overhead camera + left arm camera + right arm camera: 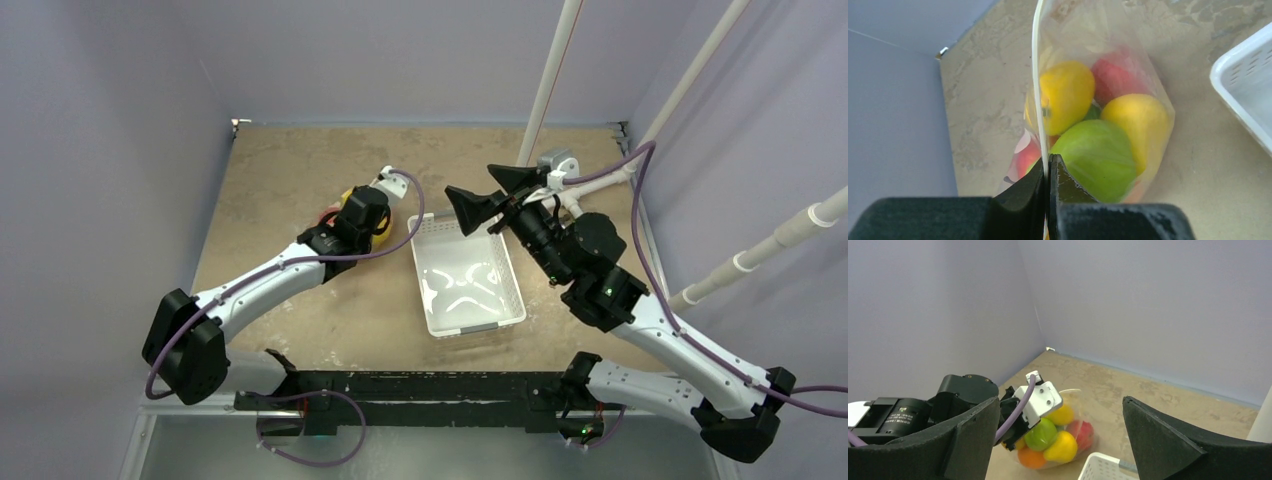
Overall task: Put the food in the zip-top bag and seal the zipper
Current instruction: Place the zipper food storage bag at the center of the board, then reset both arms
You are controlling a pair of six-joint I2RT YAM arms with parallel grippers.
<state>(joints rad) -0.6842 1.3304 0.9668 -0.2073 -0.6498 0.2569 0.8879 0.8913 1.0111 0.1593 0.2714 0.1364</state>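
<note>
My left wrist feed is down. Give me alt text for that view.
The left tool is shut on the zipper edge of the zip-top bag, which holds the food: yellow, green and red fruits packed together. A corner of the white tray shows at the right, on the tan table.

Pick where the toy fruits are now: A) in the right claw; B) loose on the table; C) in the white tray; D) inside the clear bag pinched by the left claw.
D: the left wrist view shows the toy fruits bunched inside the clear bag, whose edge the left claw pinches; the right claw stands open, holding nothing.
</note>
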